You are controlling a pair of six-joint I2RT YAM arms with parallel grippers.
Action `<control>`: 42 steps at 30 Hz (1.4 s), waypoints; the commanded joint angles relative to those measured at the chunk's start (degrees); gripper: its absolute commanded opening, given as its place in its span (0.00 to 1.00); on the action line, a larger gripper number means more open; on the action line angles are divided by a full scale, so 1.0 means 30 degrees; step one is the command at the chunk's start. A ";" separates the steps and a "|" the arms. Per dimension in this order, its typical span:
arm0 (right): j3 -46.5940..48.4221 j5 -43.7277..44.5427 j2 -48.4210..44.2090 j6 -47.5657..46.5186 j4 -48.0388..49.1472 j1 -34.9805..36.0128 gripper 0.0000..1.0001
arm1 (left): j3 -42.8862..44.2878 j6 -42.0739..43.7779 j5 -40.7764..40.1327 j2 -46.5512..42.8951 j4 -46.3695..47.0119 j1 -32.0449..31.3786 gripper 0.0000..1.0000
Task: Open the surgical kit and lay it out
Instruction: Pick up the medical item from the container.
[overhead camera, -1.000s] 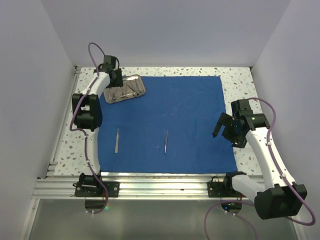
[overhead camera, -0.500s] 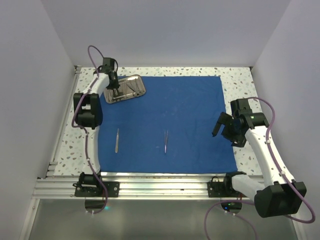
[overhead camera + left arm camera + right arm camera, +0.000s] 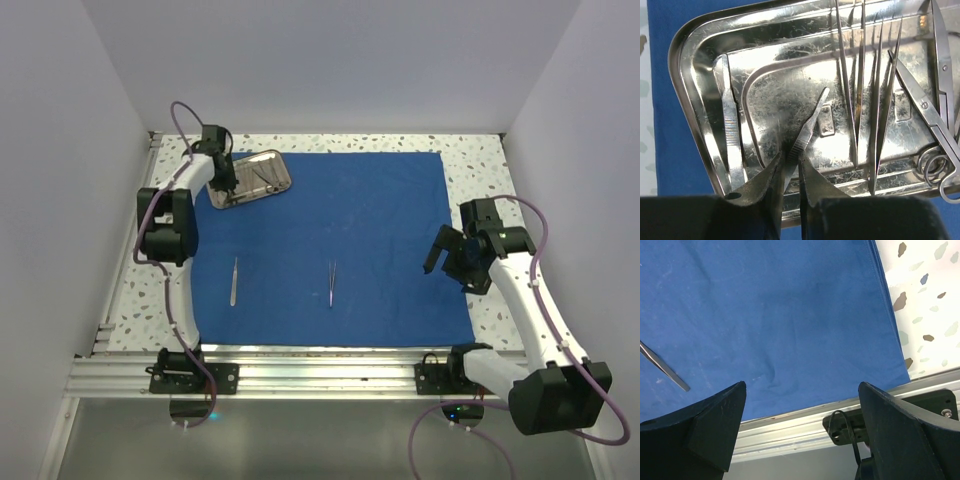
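Cloth (image 3: 370, 230), royal blue, lies opened flat across the speckled desk (image 3: 470, 165), probably as the field for the surgical kit. One steel tray (image 3: 692, 42) sits on it at the desk's far left corner, which leaves the middle free. Two slim silver instruments rest nearer the near edge, one left (image 3: 233, 281) and one central (image 3: 331, 283). They are parallel and well apart, so each seems set out singly. The left tool (image 3: 790, 155) reaches into the tray with its jaws pinched on the tail of one flat steel handle (image 3: 812, 117), apparently to lift it out next. The tray also holds a second flat handle (image 3: 730, 125) along its left wall, two pairs of tweezers (image 3: 852, 90) (image 3: 885, 100), and at least one pair of ring-handled scissors (image 3: 925, 107) cut off by the frame. The right tool (image 3: 801, 385) hangs over the cloth toward the near right corner with jaws wide apart and holding nothing, seemingly waiting clear of the work.
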 commanded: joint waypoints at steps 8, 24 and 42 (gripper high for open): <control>-0.0518 -0.0239 -0.0801 -0.0611 0.0317 0.0036 0.98 | -0.1841 -0.0647 0.0335 -0.0358 -0.2858 0.0139 0.40; -0.0460 0.0113 -0.1212 -0.0934 -0.0006 0.0035 0.98 | -0.2597 0.0173 0.0012 -0.0387 -0.3710 0.0168 0.37; -0.0870 -0.0444 -0.1681 -0.0670 0.0053 0.0006 0.98 | 0.0062 -0.0031 0.1880 -0.1792 -0.4119 0.0139 0.00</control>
